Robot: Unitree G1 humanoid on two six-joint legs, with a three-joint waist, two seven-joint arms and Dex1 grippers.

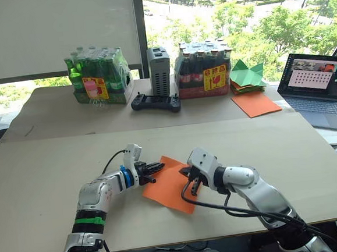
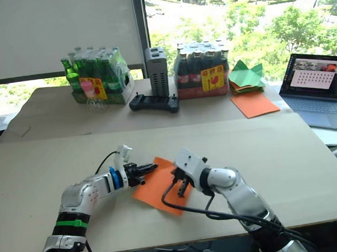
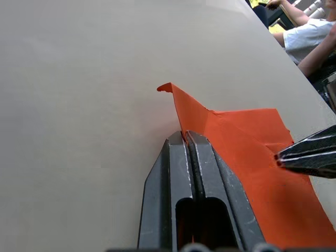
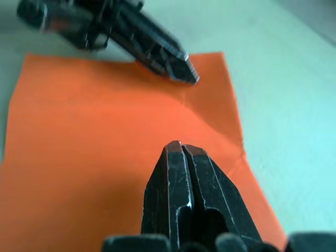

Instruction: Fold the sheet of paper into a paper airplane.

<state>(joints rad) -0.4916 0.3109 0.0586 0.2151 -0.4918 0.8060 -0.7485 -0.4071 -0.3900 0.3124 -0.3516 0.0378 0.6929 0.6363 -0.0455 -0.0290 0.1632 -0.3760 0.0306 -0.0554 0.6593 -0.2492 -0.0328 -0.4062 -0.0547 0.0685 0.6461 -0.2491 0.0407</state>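
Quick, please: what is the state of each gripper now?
Left gripper: closed, pinching the edge of the paper.
Right gripper: closed, holding nothing, tips over the paper.

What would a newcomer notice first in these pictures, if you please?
The bright orange sheet of paper lies on the near table between both arms. The left gripper is shut on its lifted corner, while the right gripper, shut, hovers over its middle. Behind stand packs of bottles.
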